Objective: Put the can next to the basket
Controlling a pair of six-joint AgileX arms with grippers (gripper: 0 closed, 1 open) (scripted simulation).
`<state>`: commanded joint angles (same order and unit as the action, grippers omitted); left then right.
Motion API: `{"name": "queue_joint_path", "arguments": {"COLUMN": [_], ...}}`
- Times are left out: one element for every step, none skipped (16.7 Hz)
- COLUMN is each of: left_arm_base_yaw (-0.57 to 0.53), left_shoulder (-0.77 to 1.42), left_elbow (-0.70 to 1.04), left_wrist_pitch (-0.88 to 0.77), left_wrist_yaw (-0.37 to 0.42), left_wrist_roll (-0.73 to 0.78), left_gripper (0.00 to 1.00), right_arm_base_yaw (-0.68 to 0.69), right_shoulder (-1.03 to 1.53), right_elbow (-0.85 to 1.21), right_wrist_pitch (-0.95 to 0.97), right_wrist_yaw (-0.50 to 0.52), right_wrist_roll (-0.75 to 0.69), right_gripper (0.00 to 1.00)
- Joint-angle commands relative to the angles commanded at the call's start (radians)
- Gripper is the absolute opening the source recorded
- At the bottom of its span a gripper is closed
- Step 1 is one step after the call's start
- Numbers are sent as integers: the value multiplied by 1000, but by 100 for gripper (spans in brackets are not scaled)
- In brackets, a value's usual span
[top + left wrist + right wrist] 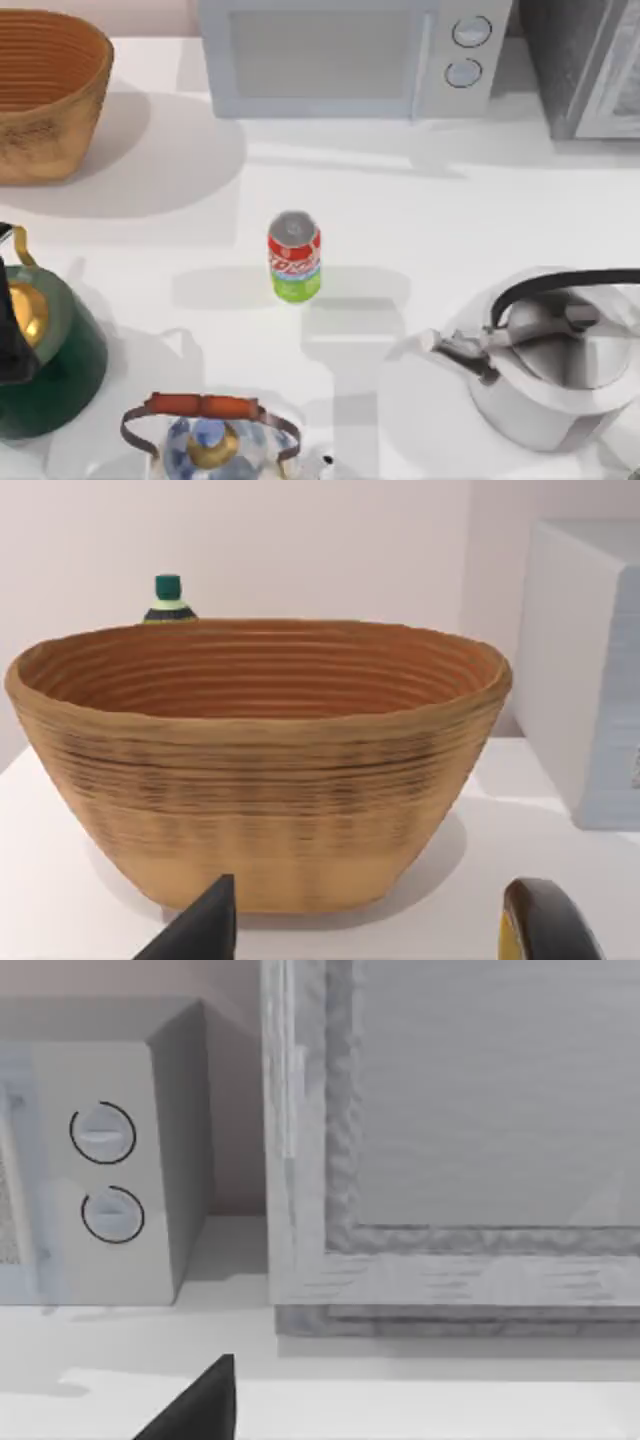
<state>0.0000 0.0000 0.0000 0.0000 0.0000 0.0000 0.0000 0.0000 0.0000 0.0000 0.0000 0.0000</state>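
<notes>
**Can upright mid-table, far from basket**

Can (294, 256), small, silver-topped with a red band and green base, is seen standing alone at the centre of the white table (400, 200). The large tan woven basket (45, 95) is set at the far left corner, well apart. Neither gripper's finger spacing can be told.

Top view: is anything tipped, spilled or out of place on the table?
Nothing stands out. The can stands upright mid-table, well apart from the basket at the far left corner. The three kettles along the near edge sit upright, with no spill.
</notes>
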Motion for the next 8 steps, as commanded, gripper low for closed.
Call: {"name": "queue_joint_path", "arguments": {"left_arm_base_yaw": [0, 0, -3, -10, -21, -35, -51, -70], "left_shoulder": [0, 0, 10, 30, 61, 102, 154, 217], "left_elbow": [0, 0, 10, 30, 61, 102, 153, 213], "left_wrist_pitch": [0, 0, -8, -24, -49, -81, -119, -163], "left_wrist_yaw": [0, 0, 0, 0, 0, 0, 0, 0], "left_wrist_roll": [0, 0, 1, 3, 7, 11, 17, 23], "left_gripper": [100, 100, 100, 100, 100, 100, 100, 100], "right_arm_base_yaw": [0, 0, 0, 0, 0, 0, 0, 0], "right_shoulder": [0, 0, 0, 0, 0, 0, 0, 0], "right_elbow": [0, 0, 0, 0, 0, 0, 0, 0], "right_wrist_pitch": [0, 0, 0, 0, 0, 0, 0, 0], "right_wrist_yaw": [0, 0, 0, 0, 0, 0, 0, 0], "right_wrist_roll": [0, 0, 0, 0, 0, 0, 0, 0], "right_gripper": [100, 100, 100, 100, 100, 100, 100, 100]}}
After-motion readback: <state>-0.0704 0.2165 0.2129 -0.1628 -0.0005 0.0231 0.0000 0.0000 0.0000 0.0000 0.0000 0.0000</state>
